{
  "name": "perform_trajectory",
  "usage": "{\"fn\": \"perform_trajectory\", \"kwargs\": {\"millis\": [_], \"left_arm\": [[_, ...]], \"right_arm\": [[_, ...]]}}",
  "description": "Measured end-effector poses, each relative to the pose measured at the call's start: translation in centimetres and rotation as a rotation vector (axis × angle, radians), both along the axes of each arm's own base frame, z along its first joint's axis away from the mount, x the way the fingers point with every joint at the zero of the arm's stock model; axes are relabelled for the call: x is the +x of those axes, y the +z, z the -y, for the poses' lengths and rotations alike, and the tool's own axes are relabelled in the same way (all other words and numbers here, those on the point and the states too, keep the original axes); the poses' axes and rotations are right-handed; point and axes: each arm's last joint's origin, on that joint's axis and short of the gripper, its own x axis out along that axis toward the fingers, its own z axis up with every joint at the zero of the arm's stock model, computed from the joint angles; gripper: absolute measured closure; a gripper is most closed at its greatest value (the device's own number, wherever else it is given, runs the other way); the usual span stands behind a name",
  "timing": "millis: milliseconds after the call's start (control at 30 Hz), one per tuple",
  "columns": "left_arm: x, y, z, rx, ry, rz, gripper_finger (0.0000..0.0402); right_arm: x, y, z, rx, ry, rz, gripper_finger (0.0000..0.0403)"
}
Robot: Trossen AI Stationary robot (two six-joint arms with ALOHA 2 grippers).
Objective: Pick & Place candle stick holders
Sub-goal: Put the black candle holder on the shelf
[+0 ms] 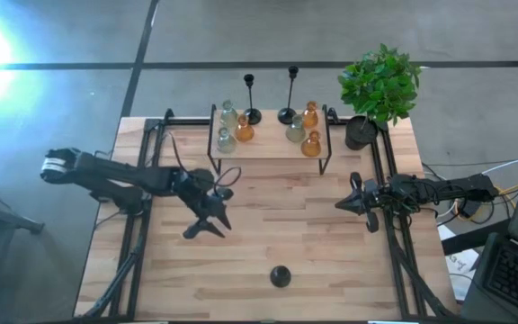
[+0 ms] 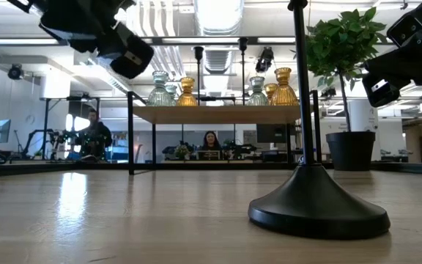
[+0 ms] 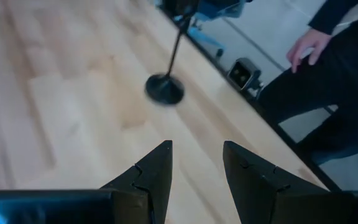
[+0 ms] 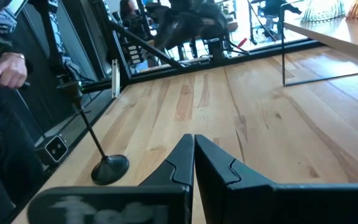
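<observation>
Left claw [image 1: 207,219] hovers over the table [image 1: 331,270] middle-left, fingers parted a moderate gap, nothing in it. In its wrist view the fingers [image 3: 154,171] aim at the lone black holder [image 3: 165,87] ahead, well apart from it.

Right claw [image 1: 347,203] waits at about 3 o'clock on the table, fingers pressed together, holding nothing.

Lone black holder [image 1: 280,275] stands upright at roughly 6 o'clock, near the front edge, alone on bare wood. The low view shows its round base [image 2: 319,207] flat on the table, thin stem straight up.

Shelf [image 1: 268,148] at 12 o'clock carries the rest: two clear-grey bulbs [image 1: 228,115] and an amber one [image 1: 244,131] on its left half, one clear-grey and two amber [image 1: 310,144] on its right half. Two black stemmed holders [image 1: 251,114] stand at the shelf's back edge; can't tell if they sit on the shelf or just behind it. Plant [image 1: 380,83] at about 1 o'clock, untouched.

A person's hand [image 3: 306,43] shows beyond the table edge in the left wrist view.

Progress, judged: which way the holders are being moved can't be told. If they go onto the shelf, most are placed and this one is left; if off it, only one is down. No grasp is made now; the left claw looks nearest for the pick.
</observation>
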Motion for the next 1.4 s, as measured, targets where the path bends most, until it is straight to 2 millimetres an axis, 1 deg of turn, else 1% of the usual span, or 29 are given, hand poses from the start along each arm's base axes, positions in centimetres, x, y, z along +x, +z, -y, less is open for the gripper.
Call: {"fn": "perform_trajectory", "kwargs": {"millis": [67, 200, 300, 400, 567, 767, 933, 1033, 1133, 1233, 1300, 1400], "left_arm": [[0.6, -0.3, 0.5, -0.007, -0.021, 0.021, 0.0254], [1.1, -0.6, 0.5, -0.019, -0.037, 0.012, 0.0254], [1.0, -0.4, -0.1, -0.053, 0.032, -0.019, 0.0255], [0.6, 0.3, -0.9, -0.077, 0.149, -0.027, 0.0255], [-1.0, 2.8, -1.5, -0.030, 0.288, 0.091, 0.0255], [-4.3, 5.7, -2.1, 0.024, 0.456, 0.219, 0.0255], [-7.9, 7.5, -2.7, 0.044, 0.679, 0.298, 0.0255], [-10.2, 8.6, -3.0, 0.042, 0.786, 0.377, 0.0255], [-12.3, 9.7, -3.1, 0.037, 0.814, 0.475, 0.0255], [-14.4, 10.4, -3.1, 0.069, 0.820, 0.575, 0.0255], [-15.6, 10.8, -3.1, 0.072, 0.824, 0.626, 0.0255], [-17.3, 10.8, -3.1, 0.063, 0.825, 0.659, 0.0254]], "right_arm": [[0.0, 0.0, 0.0, 0.000, 0.000, 0.001, 0.0394], [0.0, 0.0, 0.0, 0.000, 0.000, 0.000, 0.0394], [0.0, 0.0, 0.0, 0.000, 0.000, 0.000, 0.0394], [0.0, 0.0, 0.0, 0.000, 0.000, 0.000, 0.0394], [0.0, 0.0, 0.0, 0.000, 0.000, 0.000, 0.0394], [0.0, 0.0, 0.0, 0.000, 0.000, 0.000, 0.0394], [0.0, 0.0, 0.0, 0.000, 0.000, 0.000, 0.0394], [0.0, 0.0, 0.0, 0.000, 0.000, 0.000, 0.0394], [0.0, 0.0, 0.0, 0.000, 0.000, 0.000, 0.0394], [0.0, 0.0, 0.0, 0.000, 0.000, 0.000, 0.0394], [0.0, 0.0, 0.0, -0.003, -0.002, 0.000, 0.0394], [0.0, 0.0, 0.1, -0.005, -0.025, 0.000, 0.0394]]}}
